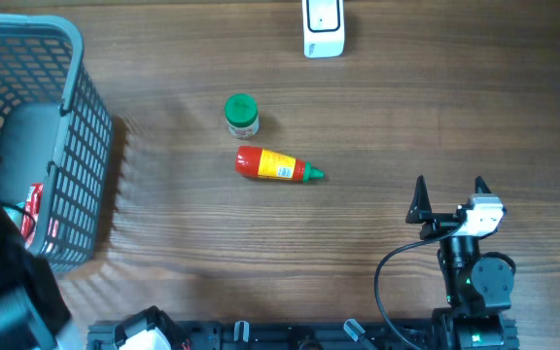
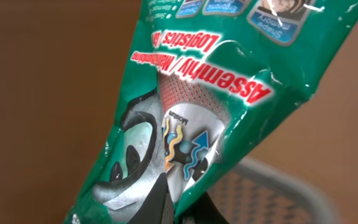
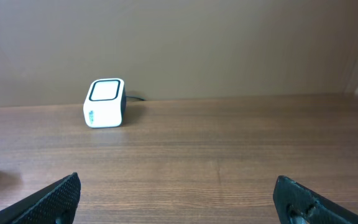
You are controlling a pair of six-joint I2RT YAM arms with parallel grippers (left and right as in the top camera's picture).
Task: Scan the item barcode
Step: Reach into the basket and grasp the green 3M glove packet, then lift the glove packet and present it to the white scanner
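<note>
Carrying the green packet point(image 2: 197, 106) across to the scanner point(image 1: 323, 27) is, by my reading, the step in hand, and doing it well means keeping the pinch firm on the crinkly foil while the arm swings, since a thin, slippery bag can slide out or fold over. No barcode shows on the printed face seen from the left wrist, so the packet probably needs turning until the coded side faces the scanner's window, held flat and steady rather than creased. The path should pass clear of the red sauce bottle point(image 1: 275, 164) and the green-lidded jar point(image 1: 242, 115) that lie between. The left gripper point(image 2: 173, 208) has its fingers pressed together on the lower end of the packet, which hangs over the grey basket point(image 2: 272, 186) at the left of the table, well apart from the scanner at the far edge. The right gripper point(image 1: 448, 199) sits near the front right with its fingers spread wide, holding and touching nothing, and it faces the scanner across bare wood.
</note>
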